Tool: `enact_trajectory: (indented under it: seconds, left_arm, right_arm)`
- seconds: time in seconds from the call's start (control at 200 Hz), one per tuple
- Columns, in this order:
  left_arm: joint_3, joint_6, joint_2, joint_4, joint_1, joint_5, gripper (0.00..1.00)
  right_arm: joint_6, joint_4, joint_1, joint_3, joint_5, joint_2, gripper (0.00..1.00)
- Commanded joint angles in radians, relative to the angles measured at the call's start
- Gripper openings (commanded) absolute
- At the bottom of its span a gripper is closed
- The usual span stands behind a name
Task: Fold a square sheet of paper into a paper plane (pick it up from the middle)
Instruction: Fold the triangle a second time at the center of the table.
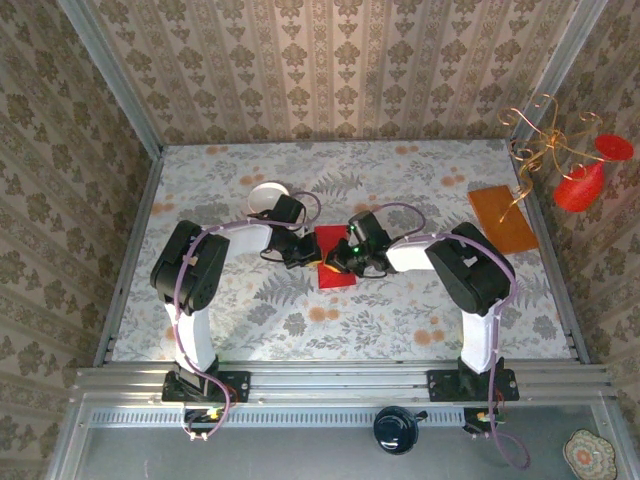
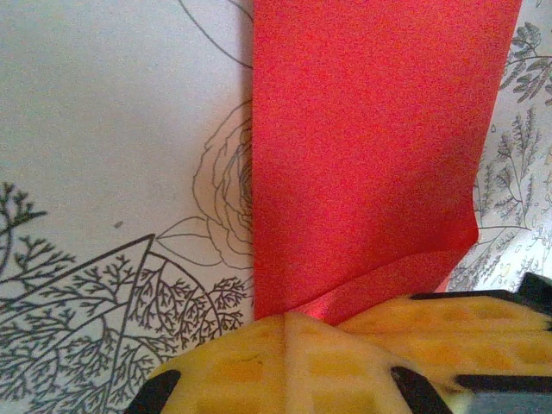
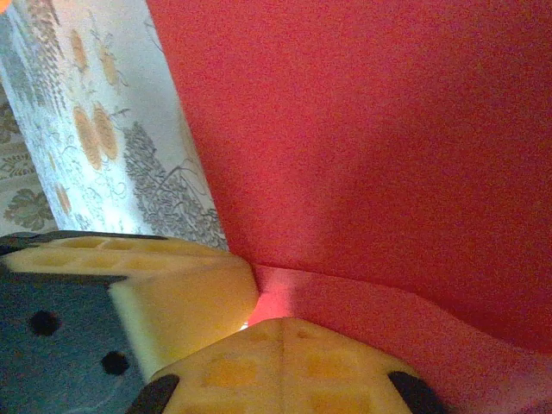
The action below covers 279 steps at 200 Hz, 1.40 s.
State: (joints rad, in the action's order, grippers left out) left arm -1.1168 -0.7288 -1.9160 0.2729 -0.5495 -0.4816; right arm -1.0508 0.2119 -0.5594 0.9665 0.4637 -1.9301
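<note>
1. On the overhead camera I had the red sheet (image 1: 337, 279) lying near the middle of the table (image 1: 430, 310), with both arms bent inward over it.
2. The left gripper (image 1: 303, 250) sat at the sheet's left edge and the right gripper (image 1: 343, 264) hung over the sheet itself. The two were just beside each other.
3. On the left wrist camera, that gripper's yellow pads (image 2: 241, 366) were pressed together with no gap, and their tips met the sheet's left edge about midway along.
4. From those tips the sheet ran away flat on the tablecloth, while its middle rose into a low fold.
5. The right gripper's pad (image 2: 457, 328) showed just under that fold, close beside the left one.
6. On the right wrist camera, its own pads (image 3: 328, 371) were closed tight too, with their tips right against a raised fold of the sheet.
7. I could not tell whether either closed pair actually had paper pinched between the pads.
8. A white bowl (image 1: 266, 195) stood just behind the left gripper, clear of the sheet.
9. An orange-brown board (image 1: 503, 220) lay at the far right, well apart from the sheet.
</note>
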Motion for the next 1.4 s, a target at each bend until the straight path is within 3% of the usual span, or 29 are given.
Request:
enact_trajectory:
  seconds: [0.0, 0.635, 0.945, 1.391]
  left_arm:
    - [-0.005, 0.032, -0.041, 0.071, -0.004, 0.049, 0.0]
    - [-0.047, 0.061, 0.008, 0.096, -0.003, 0.023, 0.01]
    - [0.015, 0.009, 0.148, 0.057, -0.062, -0.001, 0.06]
    - [0.073, -0.055, 0.098, 0.013, -0.137, -0.041, 0.07]
  right_arm:
    - [0.095, -0.088, 0.013, 0.01, -0.019, 0.08, 0.0]
    - [0.091, -0.242, 0.044, -0.023, -0.133, -0.033, 0.0]
    - [0.061, -0.297, 0.045, -0.026, -0.15, -0.061, 0.0]
    - [0.044, -0.31, 0.053, -0.022, -0.129, -0.069, 0.0]
